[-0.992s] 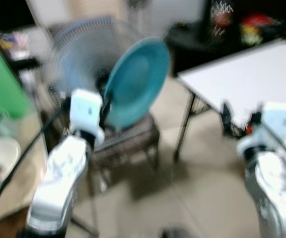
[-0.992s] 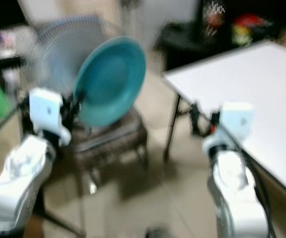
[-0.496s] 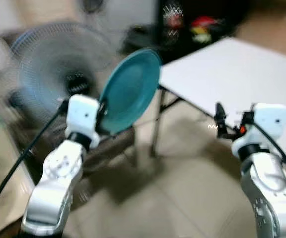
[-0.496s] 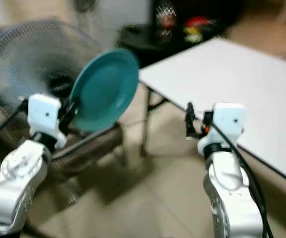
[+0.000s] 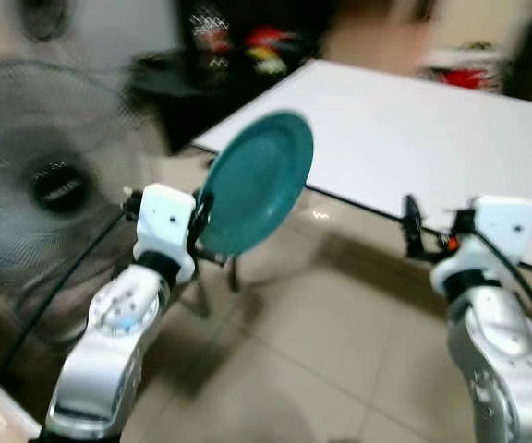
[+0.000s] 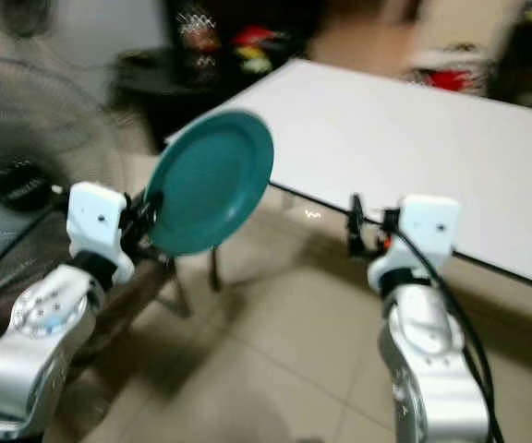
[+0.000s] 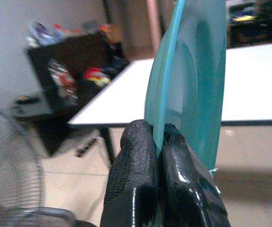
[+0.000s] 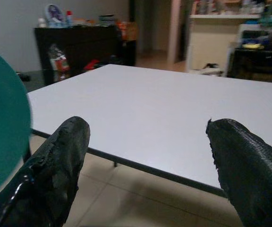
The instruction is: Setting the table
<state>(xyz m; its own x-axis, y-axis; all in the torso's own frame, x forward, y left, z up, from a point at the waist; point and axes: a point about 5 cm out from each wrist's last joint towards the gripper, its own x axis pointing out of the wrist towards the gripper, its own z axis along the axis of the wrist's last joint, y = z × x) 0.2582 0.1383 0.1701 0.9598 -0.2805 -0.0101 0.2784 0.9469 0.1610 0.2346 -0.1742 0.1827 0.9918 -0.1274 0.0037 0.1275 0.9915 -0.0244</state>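
1. The left claw [image 7: 160,156] is clamped on the lower rim of a teal plate [image 5: 257,185]. It holds the plate up on edge, tilted, in the air just short of the near corner of the white table [image 5: 432,129].
2. The right claw [image 8: 145,161] has its fingers wide apart and holds nothing. It points at the table's near edge, with the tabletop straight ahead of it.
3. The plate looks rigid, smooth and glossy. I judge it slippery, and breakable if it drops to the tiled floor [image 5: 321,351] in front of the table.
4. The hold is a thin pinch on the rim, with most of the plate standing above it. So the plate could pivot or slide between the pads.
5. A rim grip suits it. Tilting the plate level before it meets the table would be safest.
6. A standing fan [image 5: 44,194] is off to the table's left side.
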